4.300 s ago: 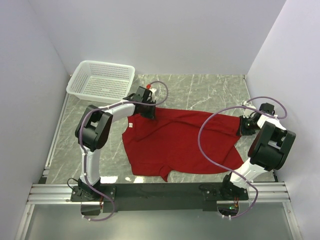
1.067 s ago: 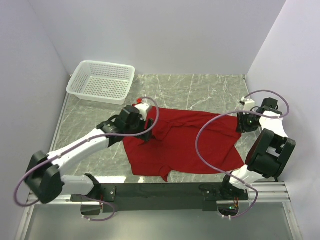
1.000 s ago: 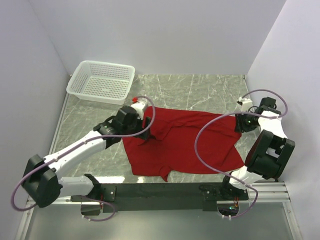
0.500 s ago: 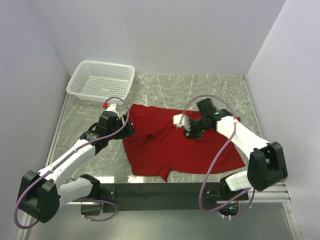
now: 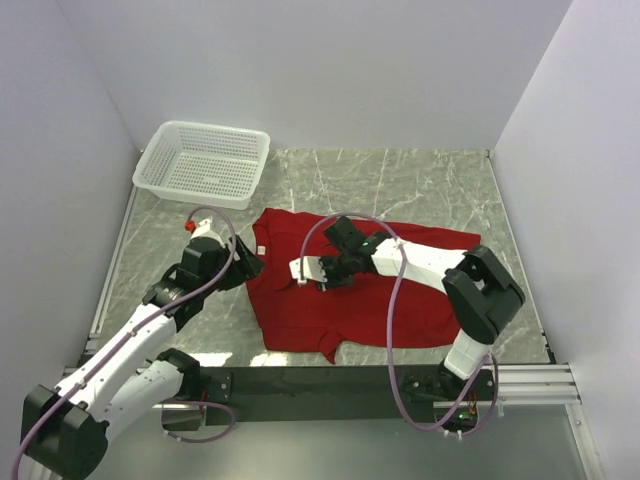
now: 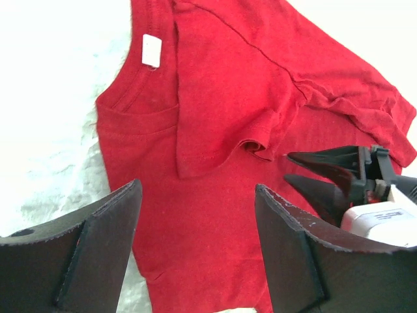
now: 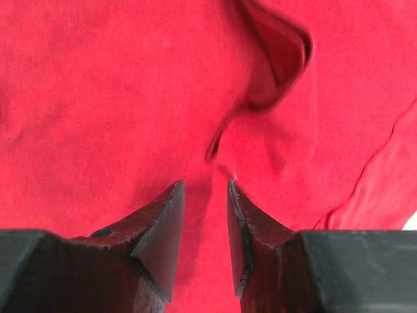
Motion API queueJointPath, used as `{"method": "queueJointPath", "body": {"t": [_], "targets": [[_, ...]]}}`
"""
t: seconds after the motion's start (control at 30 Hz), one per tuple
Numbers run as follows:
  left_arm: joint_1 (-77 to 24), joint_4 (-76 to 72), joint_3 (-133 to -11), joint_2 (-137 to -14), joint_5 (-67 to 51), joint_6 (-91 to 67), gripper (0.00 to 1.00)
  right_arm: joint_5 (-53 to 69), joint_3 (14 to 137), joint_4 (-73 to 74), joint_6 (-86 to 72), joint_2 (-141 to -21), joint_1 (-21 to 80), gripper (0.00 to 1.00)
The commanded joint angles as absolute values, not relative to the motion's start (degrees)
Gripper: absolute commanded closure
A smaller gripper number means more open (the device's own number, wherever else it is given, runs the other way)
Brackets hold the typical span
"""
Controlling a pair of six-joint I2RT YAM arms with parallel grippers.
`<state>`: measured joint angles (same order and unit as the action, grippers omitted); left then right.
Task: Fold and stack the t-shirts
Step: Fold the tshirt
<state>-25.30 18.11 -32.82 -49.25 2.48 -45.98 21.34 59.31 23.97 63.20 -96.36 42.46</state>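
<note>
One deep-red t-shirt (image 5: pixel 370 290) lies spread on the marble table, its collar and white neck label (image 6: pixel 151 50) to the left. Its left sleeve (image 6: pixel 260 140) is folded over onto the chest. My left gripper (image 5: pixel 248 266) hovers above the collar edge, jaws wide open and empty (image 6: pixel 197 190). My right gripper (image 5: pixel 312 272) reaches across the shirt from the right and hangs low over the chest. Its fingers (image 7: pixel 203 187) are a narrow gap apart, with only flat cloth below them and the sleeve's hem (image 7: pixel 280 59) just ahead. The right fingertips (image 6: pixel 313 171) also show in the left wrist view.
A white mesh basket (image 5: pixel 205 127) stands at the back left corner, with nothing in it. Walls close the table on the left, back and right. A black rail (image 5: pixel 320 380) with both arm bases runs along the near edge.
The right arm swung from the shirt's right edge across to its left chest, and its jaws opened slightly. The left arm drew back toward the near left. The left sleeve now lies folded inward.
</note>
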Motion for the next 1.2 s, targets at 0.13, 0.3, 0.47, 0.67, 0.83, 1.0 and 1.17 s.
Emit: {"method": "queueJointPath", "body": {"t": [0.13, 0.3, 0.47, 0.67, 0.83, 1.0, 1.17], "targets": [[-24.9, 21.0, -30.9, -44.7, 4.3, -49.0, 0.25, 17.6, 64.4, 19.4, 61.3, -100.5, 44.9, 0.61], [-24.9, 21.9, -30.0, -43.0, 4.5, -49.7, 0.25, 17.1, 64.5, 19.3, 62.0, -102.2, 44.8, 0.63], [-25.0, 22.4, -30.0, -42.5, 4.7, -49.9, 0.25, 16.9, 65.4, 19.4, 61.5, -103.8, 44.9, 0.64], [-24.9, 21.9, -29.4, -42.5, 4.3, -50.3, 0.25, 16.6, 66.2, 19.8, 61.3, -104.9, 44.9, 0.72], [-24.9, 21.6, -29.0, -42.5, 4.3, -50.5, 0.25, 17.0, 65.7, 20.0, 60.6, -103.0, 44.7, 0.96], [-24.8, 20.8, -28.5, -43.3, 3.9, -50.4, 0.25, 19.0, 64.3, 21.4, 59.2, -97.1, 43.9, 1.0], [-24.9, 18.6, -27.6, -44.8, 3.3, -50.4, 0.25, 21.0, 62.2, 24.4, 58.5, -91.5, 43.8, 1.0]]}}
